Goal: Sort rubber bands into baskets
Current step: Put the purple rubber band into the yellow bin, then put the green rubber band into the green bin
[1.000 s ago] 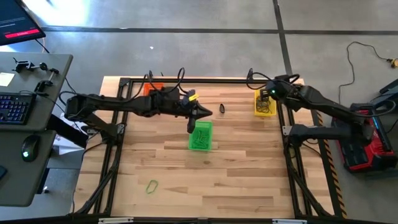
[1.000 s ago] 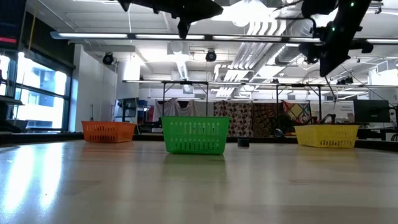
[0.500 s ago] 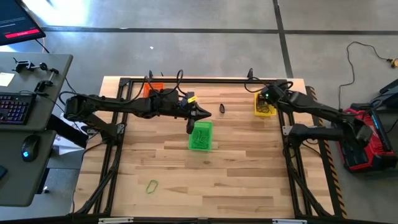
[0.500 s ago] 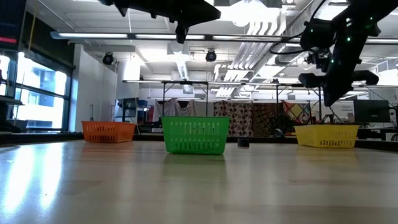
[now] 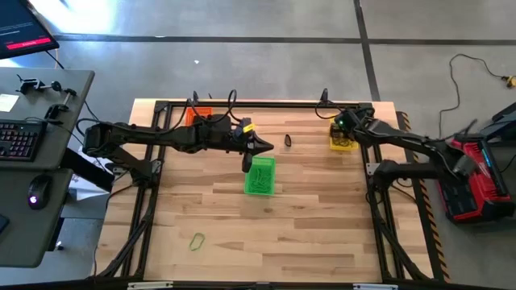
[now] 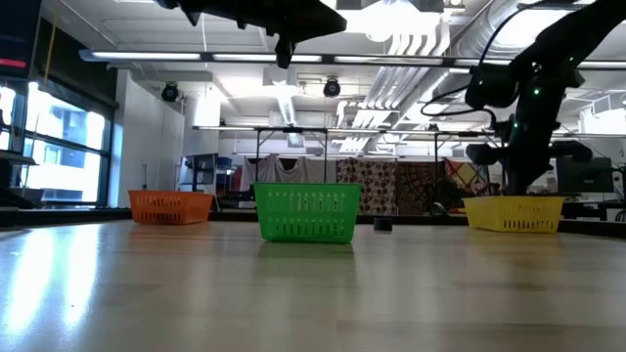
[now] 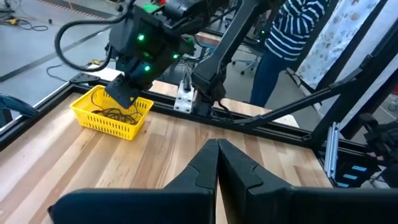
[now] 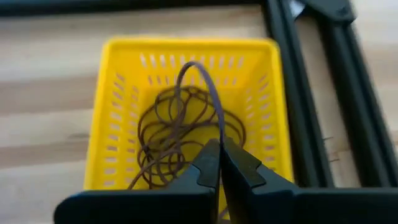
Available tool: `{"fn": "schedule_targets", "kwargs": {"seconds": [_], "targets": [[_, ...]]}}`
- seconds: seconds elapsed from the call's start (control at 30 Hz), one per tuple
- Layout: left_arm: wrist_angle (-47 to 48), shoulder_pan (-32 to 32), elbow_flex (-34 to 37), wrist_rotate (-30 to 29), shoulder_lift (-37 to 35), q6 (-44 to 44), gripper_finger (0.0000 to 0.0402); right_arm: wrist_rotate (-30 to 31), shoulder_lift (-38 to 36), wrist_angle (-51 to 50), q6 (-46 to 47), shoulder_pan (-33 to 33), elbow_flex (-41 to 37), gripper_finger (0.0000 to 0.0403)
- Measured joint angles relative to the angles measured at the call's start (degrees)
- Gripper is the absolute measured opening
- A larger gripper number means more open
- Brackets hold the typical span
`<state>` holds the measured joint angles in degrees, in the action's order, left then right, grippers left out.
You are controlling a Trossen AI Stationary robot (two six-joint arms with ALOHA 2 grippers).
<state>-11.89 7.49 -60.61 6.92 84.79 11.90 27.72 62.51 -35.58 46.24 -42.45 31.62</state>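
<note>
Right gripper [image 8: 219,144] was clamped on a brownish rubber band [image 8: 208,93], the loop arching out ahead of its fingertips, directly above the yellow basket [image 8: 118,51], which held a tangle of like bands. Step in hand, as I judged it: the drop. Next move calls for opening the fingers. Left gripper [image 7: 217,144] hung closed and empty above the green basket [image 5: 260,176]; a green band [image 5: 197,239] lay well apart.

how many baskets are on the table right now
3: the orange basket at the far left edge, the green basket mid-table below the left gripper, the yellow basket far right.
</note>
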Motion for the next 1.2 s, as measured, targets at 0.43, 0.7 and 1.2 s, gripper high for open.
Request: {"fn": "schedule_targets", "kwargs": {"seconds": [0.43,0.7,1.2], "targets": [[0.03,0.07,-0.01,-0.04,0.00,-0.04,0.0000,-8.51,6.72,0.13,-2.83,-1.75,0.37,0.0053],[0.30,0.81,-0.01,-0.11,0.00,0.07,0.0000,-7.94,6.70,-5.56,-6.32,-2.35,7.39,0.0161],[22.51,-4.37,-0.08,1.77,-8.32,-2.41,0.0000,-13.24,6.24,-7.77,-22.38,0.85,24.58,0.0188]]}}
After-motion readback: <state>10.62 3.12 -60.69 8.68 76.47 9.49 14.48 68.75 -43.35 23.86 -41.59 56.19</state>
